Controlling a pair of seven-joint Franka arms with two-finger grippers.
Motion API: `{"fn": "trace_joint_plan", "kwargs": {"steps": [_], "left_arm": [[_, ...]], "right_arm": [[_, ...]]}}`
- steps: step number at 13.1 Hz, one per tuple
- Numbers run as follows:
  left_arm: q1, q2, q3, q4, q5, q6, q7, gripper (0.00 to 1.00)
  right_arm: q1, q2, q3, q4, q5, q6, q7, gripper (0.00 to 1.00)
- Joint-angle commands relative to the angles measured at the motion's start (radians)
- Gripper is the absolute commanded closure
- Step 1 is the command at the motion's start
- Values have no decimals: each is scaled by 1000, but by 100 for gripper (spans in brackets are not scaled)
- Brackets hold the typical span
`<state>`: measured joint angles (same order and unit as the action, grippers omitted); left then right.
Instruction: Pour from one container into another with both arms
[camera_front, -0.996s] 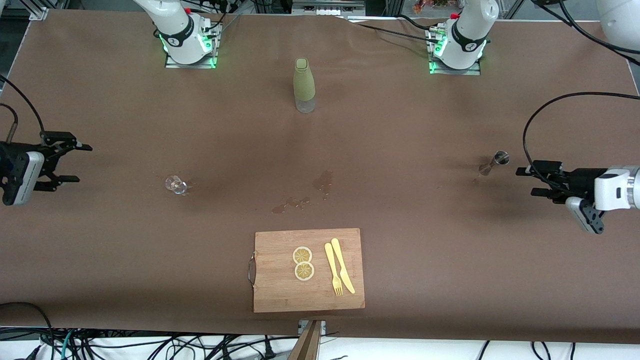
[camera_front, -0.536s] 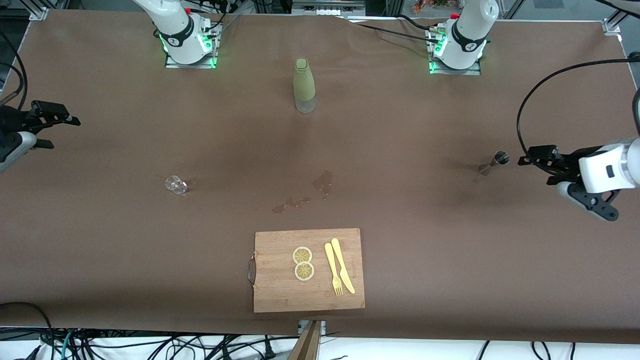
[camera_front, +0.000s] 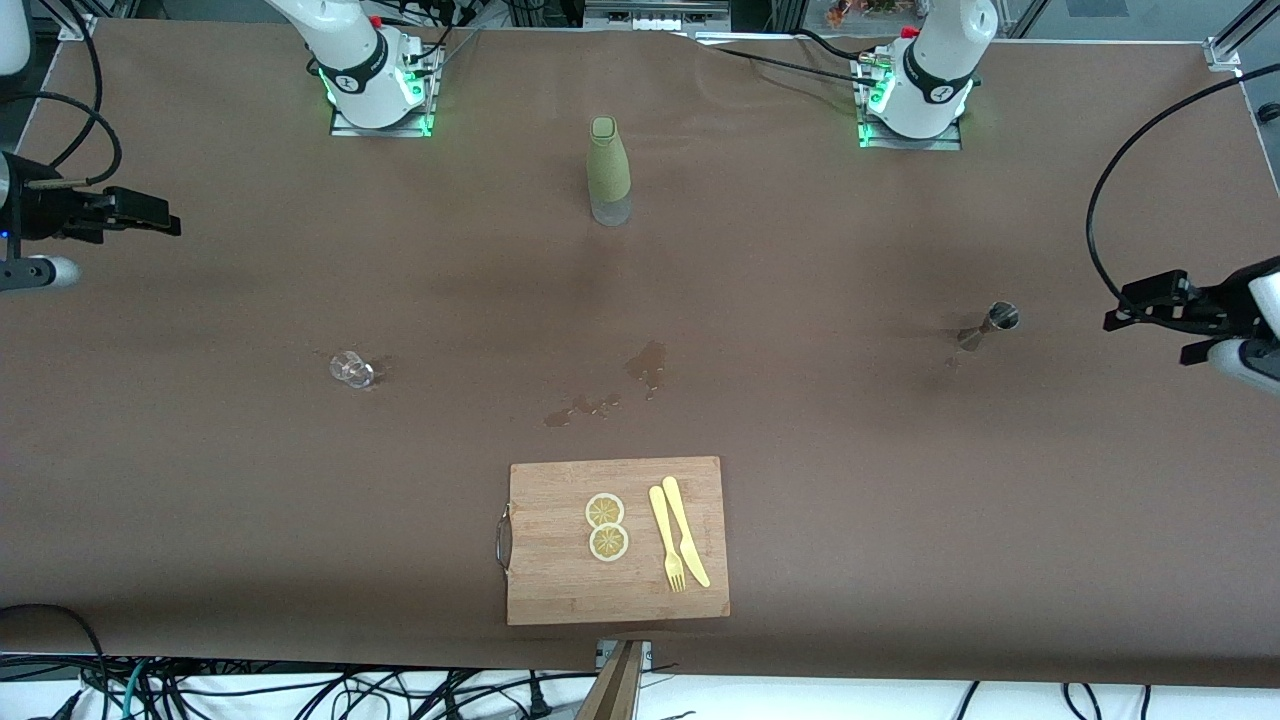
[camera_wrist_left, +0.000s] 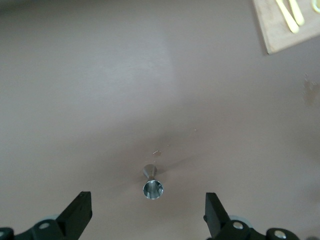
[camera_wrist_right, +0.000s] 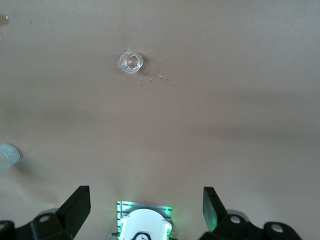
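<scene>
You had both grippers, left (camera_front: 1125, 305) and right (camera_front: 160, 217), spread and holding nothing at the table ends, jigger (camera_front: 990, 324) and glass (camera_front: 351, 369) standing apart; stage unclear.

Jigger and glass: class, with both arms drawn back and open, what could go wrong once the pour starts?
1. The jigger is narrow-waisted; the open left end effector might topple it.
2. The small glass is clear; the open right end effector could misjudge it.
3. A wet patch suggests earlier spilling.
</scene>
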<state>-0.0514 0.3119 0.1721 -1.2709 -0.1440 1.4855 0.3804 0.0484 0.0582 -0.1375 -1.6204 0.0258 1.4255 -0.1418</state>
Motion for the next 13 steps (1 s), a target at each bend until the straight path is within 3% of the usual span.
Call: {"fn": "trace_joint_plan", "kwargs": {"steps": [1,5,8,13], "left_arm": [[-1,-42,-89,5,75,-30,-209,0],[-30,-67,-131,5,103,-120,-418,0],[-31,-66,-129,5,103,-120,-428,0],[-5,-88,-121,-13,100,-120,-434,0]], "right_arm": [[-5,-118,9,-140,-20,78,66,0],[-9,-121,19,-135,-26,127,93,0],[-10,-123,53,-134,-27,99,218,0],[-16,-126,35,-107,-27,190,211,0]]}}
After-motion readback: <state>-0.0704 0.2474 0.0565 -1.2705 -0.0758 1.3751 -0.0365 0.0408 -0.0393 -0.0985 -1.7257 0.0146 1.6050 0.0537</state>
